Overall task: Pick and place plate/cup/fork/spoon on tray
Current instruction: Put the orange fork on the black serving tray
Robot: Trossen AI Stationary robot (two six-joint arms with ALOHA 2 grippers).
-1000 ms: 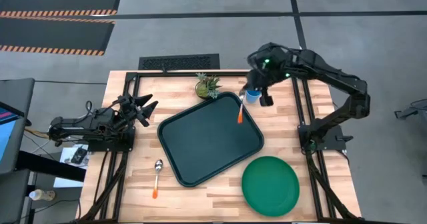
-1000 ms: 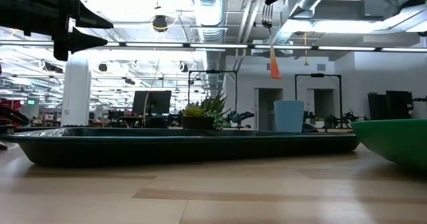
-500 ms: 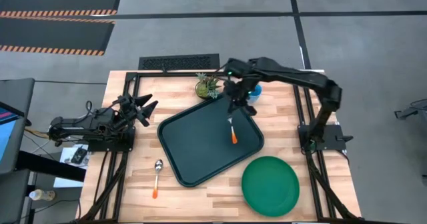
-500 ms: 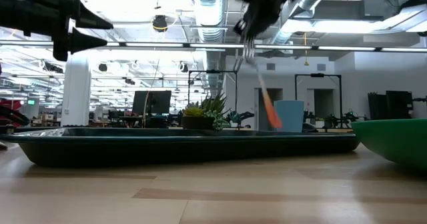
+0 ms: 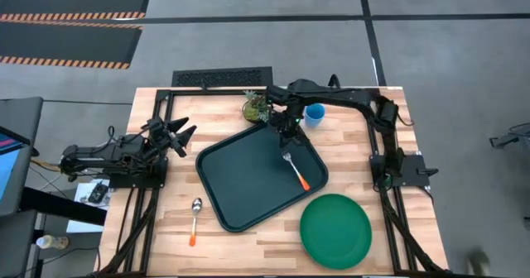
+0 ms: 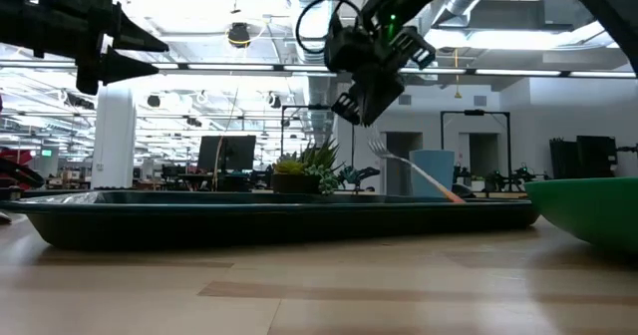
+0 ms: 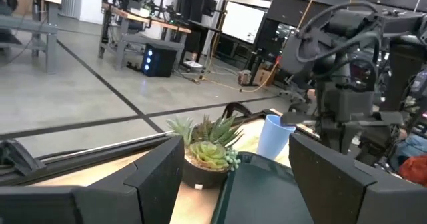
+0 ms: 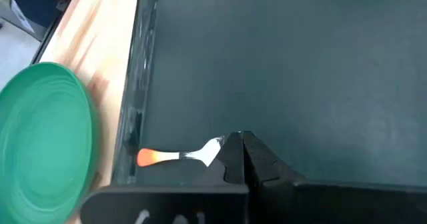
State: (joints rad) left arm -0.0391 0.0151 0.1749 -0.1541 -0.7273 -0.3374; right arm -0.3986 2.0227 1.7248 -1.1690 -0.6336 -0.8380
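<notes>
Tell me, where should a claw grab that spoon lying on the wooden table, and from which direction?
Probably the thin orange handle, coming straight down from above. The spoon lies flat on the table, apart from the tray, its metal bowl toward the far edge and its handle toward the near edge. A narrow straight handle fits between two fingers better than the rounded bowl. The left claw is nearer.

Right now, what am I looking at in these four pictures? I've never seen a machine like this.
These are two robot arms at a wooden table. One camera looks straight down, one sits at table height, and one rides on each wrist. The right gripper hangs over the dark tray, holding the fork, which tilts with its handle end down. The left gripper waits open at the side, holding nothing. The spoon, green plate, blue cup and a small plant sit outside the tray.
</notes>
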